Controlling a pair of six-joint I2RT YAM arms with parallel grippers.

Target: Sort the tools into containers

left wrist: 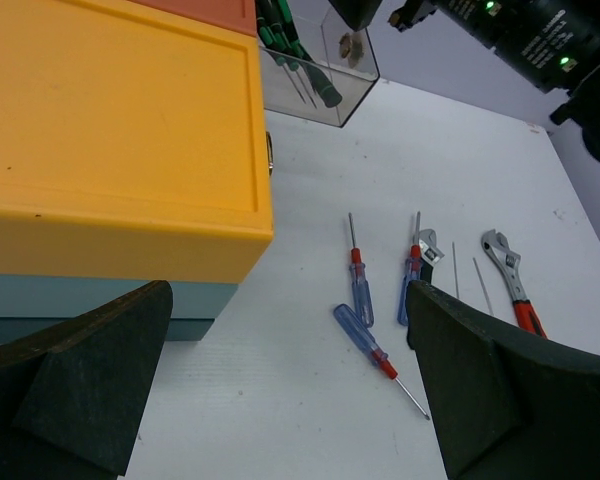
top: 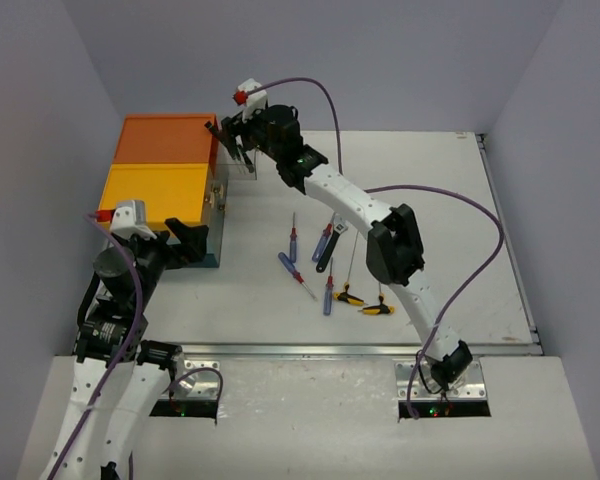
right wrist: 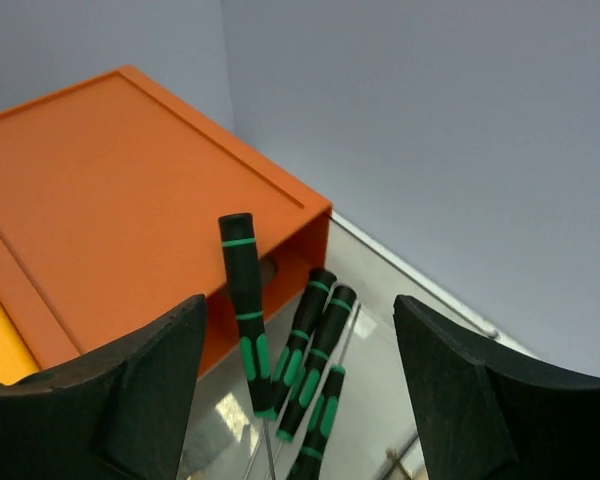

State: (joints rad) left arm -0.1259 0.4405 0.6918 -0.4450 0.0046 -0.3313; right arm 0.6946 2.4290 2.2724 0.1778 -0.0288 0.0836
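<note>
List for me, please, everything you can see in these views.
Containers: one teal unit, orange top and yellow top, far left.
Clear drawer: one, transparent, pulled out under the orange top.
Green screwdrivers: four, green-and-black, in the drawer.
Blue screwdrivers: four, blue with red collars, mid-table.
Wrenches: two, silver heads, one red-handled, beside the blue screwdrivers.
Hex keys: two, yellow-and-black T-handles, right of the blue screwdrivers.
Table: one, white.
Cables: one per arm, purple.
Left gripper: open, black, beside the yellow top.
Right gripper: open, black, over the drawer.
</note>
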